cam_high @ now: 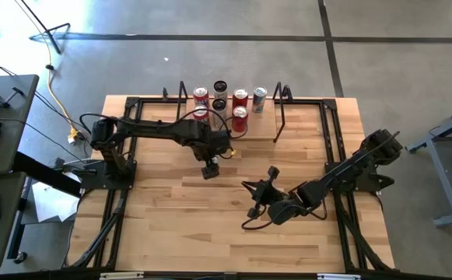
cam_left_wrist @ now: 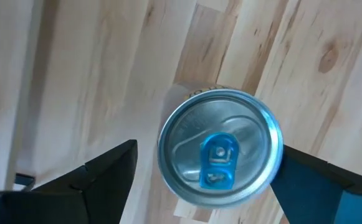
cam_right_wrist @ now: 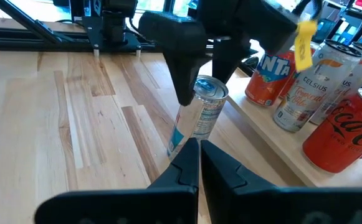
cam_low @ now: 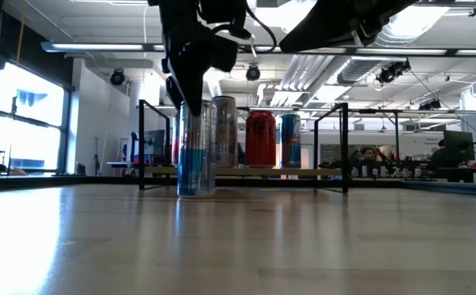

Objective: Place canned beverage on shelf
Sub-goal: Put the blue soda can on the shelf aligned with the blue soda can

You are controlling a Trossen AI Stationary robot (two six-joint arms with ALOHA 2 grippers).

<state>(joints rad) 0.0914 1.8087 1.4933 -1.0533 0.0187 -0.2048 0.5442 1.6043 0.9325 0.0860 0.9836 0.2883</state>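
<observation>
- Drawing away from the released can is the step in hand: the left gripper [cam_left_wrist: 205, 180] hangs directly above a slim silver-and-blue can [cam_left_wrist: 220, 153], its two fingers [cam_left_wrist: 87, 183] spread wide, one to each side of the lid and clear of it.
- In the low view the can [cam_low: 195, 147] stands upright on the bare table [cam_low: 238, 238], left of centre in the frame and in front of the shelf [cam_low: 246, 171]; it is not on the board.
- In the high view the left gripper [cam_high: 210, 166] sits just below the shelf [cam_high: 266, 124], centre of the frame. The can itself is hidden under the arm in that view.
- Several other cans already stand on the shelf, among them a red cola can [cam_right_wrist: 346, 134], an orange soda can [cam_right_wrist: 269, 78] and a pale Celsius can [cam_right_wrist: 305, 87].
- The right gripper [cam_right_wrist: 199, 149] rests at lower centre-right of the high view [cam_high: 250, 211], fingers pressed together, holding nothing, pointed toward the can.
- Judgement: the can is neither gripped nor shelved, so the task is at the pick stage for this item.
- Next move calls for moving the left gripper off to the left, open and empty, leaving the can standing on the table.
- After a later grasp, lift straight up to clear the shelf edge, carry toward a free spot on the board, and avoid the neighbouring cans and the wire frame [cam_high: 282, 109].
</observation>
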